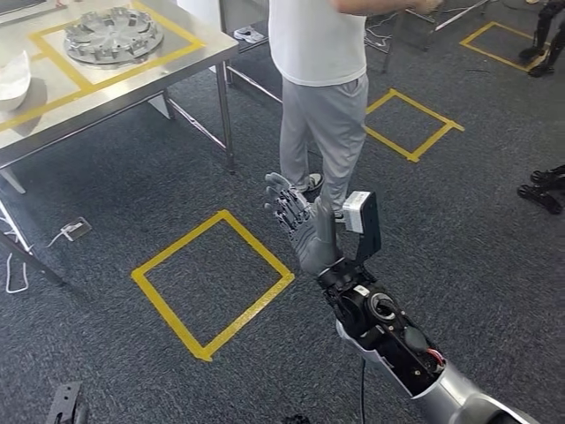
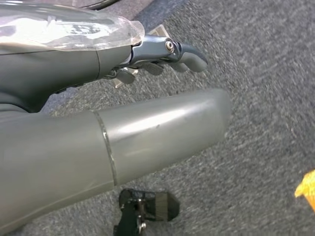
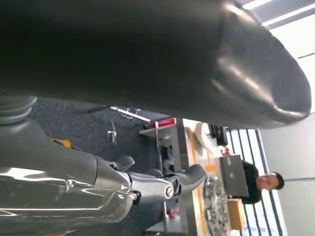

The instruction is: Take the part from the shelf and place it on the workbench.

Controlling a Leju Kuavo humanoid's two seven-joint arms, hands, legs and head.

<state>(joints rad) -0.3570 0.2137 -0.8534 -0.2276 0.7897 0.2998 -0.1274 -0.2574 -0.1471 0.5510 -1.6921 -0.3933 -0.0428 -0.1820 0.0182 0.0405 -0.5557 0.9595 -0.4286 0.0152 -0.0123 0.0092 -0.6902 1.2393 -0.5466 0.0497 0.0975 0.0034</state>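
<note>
We are holding our right hand [image 1: 303,225] spread and empty over the carpet; the round metal part [image 1: 113,35] is lying on the steel workbench [image 1: 199,55], far forward-left.

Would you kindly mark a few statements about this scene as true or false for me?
1. The right hand holds the part. False: it is raised over the carpet with fingers apart, holding nothing.
2. A round metal part lies on the table. True.
3. A person stands beyond the right hand. True.
4. The tape square on the floor is red. False: it is yellow.
5. The left hand grips a tool. False: in the left wrist view its fingers hold nothing above the carpet.
</note>
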